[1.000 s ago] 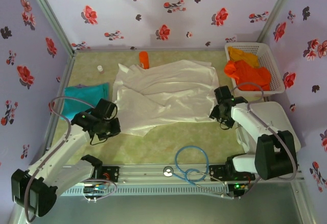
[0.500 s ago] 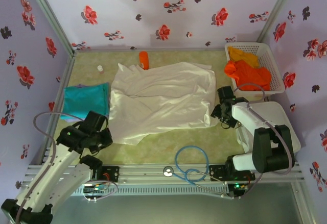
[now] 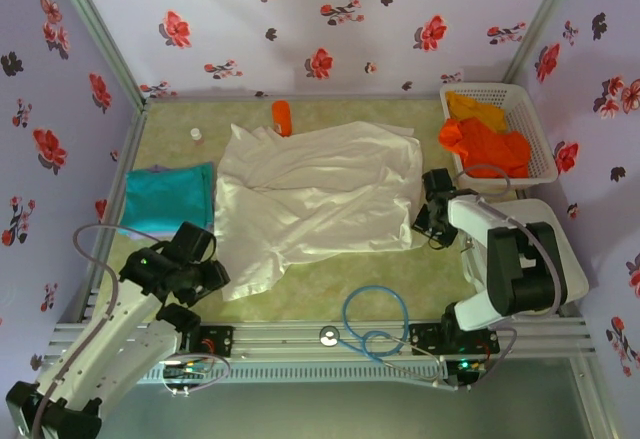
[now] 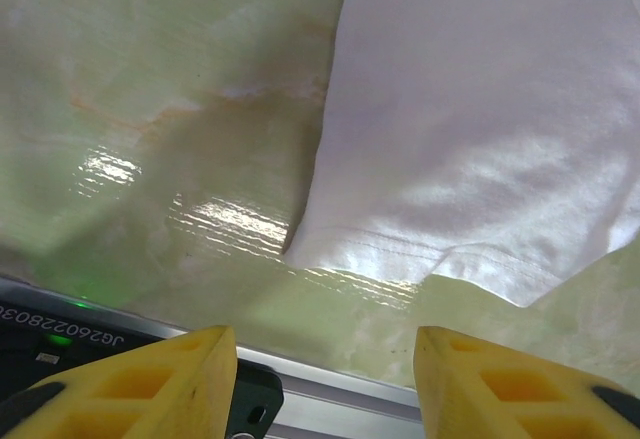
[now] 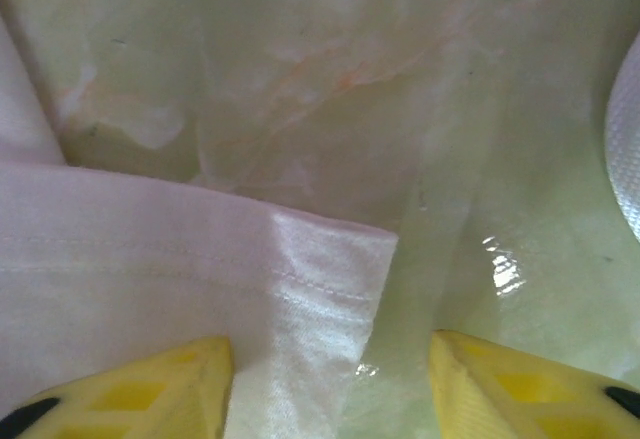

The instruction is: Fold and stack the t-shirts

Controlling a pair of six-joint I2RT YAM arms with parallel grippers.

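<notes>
While the white shirt (image 3: pixel 320 194) sprawls at table centre, the teal shirt (image 3: pixel 168 197) lies at nine o'clock and the orange shirts (image 3: pixel 482 139) sit in the basket (image 3: pixel 485 87) at two. The left gripper (image 3: pixel 208 277) at seven and the right gripper (image 3: pixel 425 224) at four, by the white hem, both gape empty.

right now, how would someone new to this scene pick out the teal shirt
Find the large white t-shirt spread across the middle of the table. Just beyond its left edge lies the teal t-shirt, a flat folded rectangle. It is the only teal cloth; the orange t-shirts sit heaped in the white basket at far right.
</notes>
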